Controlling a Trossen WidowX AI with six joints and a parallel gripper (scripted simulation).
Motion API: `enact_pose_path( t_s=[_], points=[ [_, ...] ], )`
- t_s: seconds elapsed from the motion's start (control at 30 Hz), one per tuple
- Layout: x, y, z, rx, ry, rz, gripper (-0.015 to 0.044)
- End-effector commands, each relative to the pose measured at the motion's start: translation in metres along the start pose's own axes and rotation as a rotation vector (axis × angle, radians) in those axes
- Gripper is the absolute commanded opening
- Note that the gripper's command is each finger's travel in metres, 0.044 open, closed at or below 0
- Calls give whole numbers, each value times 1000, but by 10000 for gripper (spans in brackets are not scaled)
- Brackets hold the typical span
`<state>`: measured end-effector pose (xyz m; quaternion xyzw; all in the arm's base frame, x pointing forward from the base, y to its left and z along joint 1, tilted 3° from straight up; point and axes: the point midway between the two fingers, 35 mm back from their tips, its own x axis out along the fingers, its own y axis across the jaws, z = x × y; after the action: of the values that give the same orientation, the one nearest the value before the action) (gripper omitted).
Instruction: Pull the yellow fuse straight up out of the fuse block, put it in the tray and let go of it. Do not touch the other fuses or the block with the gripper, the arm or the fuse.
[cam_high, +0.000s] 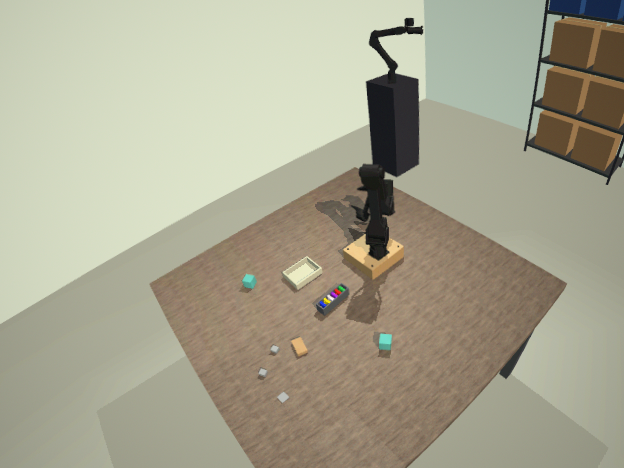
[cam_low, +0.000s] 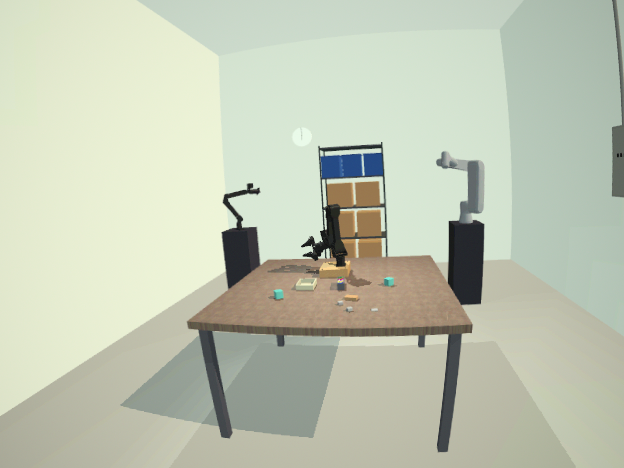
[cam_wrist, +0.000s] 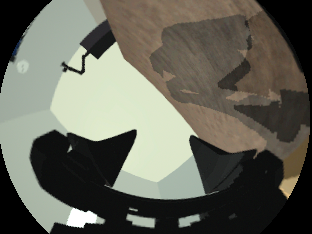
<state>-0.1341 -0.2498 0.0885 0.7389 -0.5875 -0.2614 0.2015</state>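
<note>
The yellow fuse (cam_high: 327, 301) stands in the dark fuse block (cam_high: 327, 309) (cam_low: 341, 287), between the blue fuse (cam_high: 322, 304) and the white fuse (cam_high: 330, 297). Purple, red and green fuses stand further along the row. The cream tray (cam_high: 309, 281) (cam_low: 305, 288) is beside the block and looks empty. My gripper (cam_high: 359, 201) (cam_low: 303, 250) (cam_wrist: 163, 135) is open with nothing between its fingers. It is raised near the robot base, away from the block and tray. The wrist view shows neither block nor tray; single fuses are too small to tell apart in the exterior view.
The arm stands on a wooden base (cam_high: 373, 270) (cam_low: 334, 273) behind the block. Teal cubes (cam_high: 248, 281) (cam_high: 385, 341) (cam_low: 278, 294) (cam_low: 389, 281) lie left and right. An orange block (cam_high: 299, 346) (cam_low: 351, 298) and small grey pieces (cam_high: 274, 349) (cam_high: 262, 372) (cam_high: 282, 397) lie on the table's front part.
</note>
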Motion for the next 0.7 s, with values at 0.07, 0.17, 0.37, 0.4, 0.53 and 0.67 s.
enact_pose_path(
  t_s=[0.07,0.17,0.37,0.4,0.53,0.67],
  points=[
    [7,-3,-2,-3,6,-24,321],
    [28,-14,-11,-14,22,-97,243],
    [80,-54,-40,-65,54,-301,85],
    [87,-62,-46,-76,57,-336,74],
    [112,-98,-71,-133,69,-478,74],
    [128,-140,-100,-211,84,-624,74]
  ],
)
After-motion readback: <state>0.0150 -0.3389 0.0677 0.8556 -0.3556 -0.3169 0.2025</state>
